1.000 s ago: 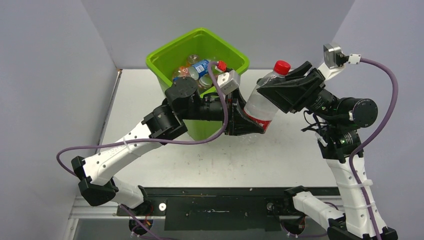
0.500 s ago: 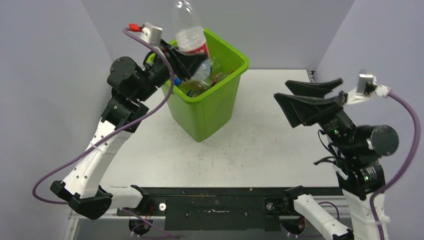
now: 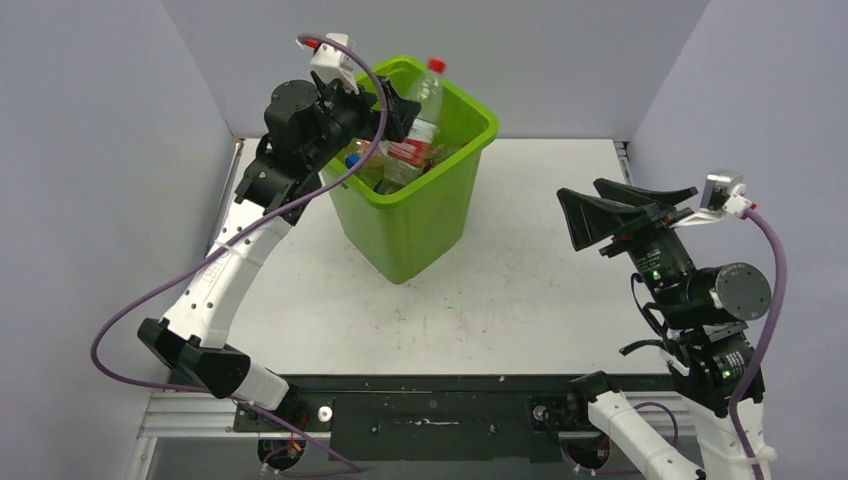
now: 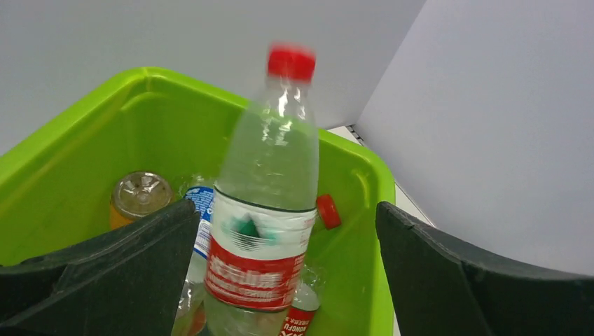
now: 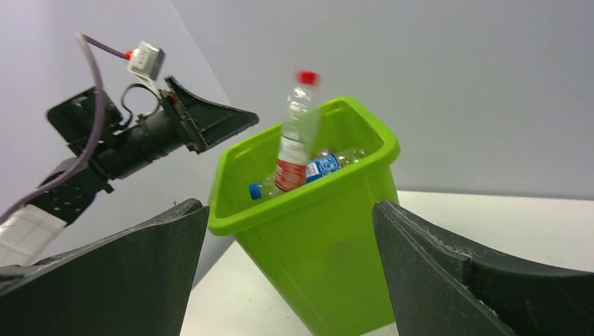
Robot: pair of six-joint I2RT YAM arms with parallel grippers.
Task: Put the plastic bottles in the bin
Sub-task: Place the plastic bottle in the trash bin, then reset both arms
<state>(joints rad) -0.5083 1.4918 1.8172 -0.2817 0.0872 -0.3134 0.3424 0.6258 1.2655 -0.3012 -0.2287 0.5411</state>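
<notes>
The lime-green bin (image 3: 412, 215) stands at the back of the table with several plastic bottles in it. A clear bottle with a red cap and red label (image 3: 421, 112) stands neck-up in the bin mouth, blurred, touching neither finger. My left gripper (image 3: 388, 104) hovers open over the bin's left rim; in its wrist view the bottle (image 4: 263, 210) sits free between the wide jaws of the left gripper (image 4: 286, 210). My right gripper (image 3: 625, 208) is open and empty, to the right of the bin, and faces the bin (image 5: 329, 245).
Inside the bin lie an orange can (image 4: 140, 196), a blue-labelled bottle (image 4: 203, 203) and a red cap (image 4: 327, 211). Grey walls close in left, back and right. A black rail (image 3: 430, 400) runs along the near edge.
My left gripper carried the red-label bottle from beside the right gripper up over the bin and opened; the bottle dropped in. My right gripper let go and drew back to the right.
</notes>
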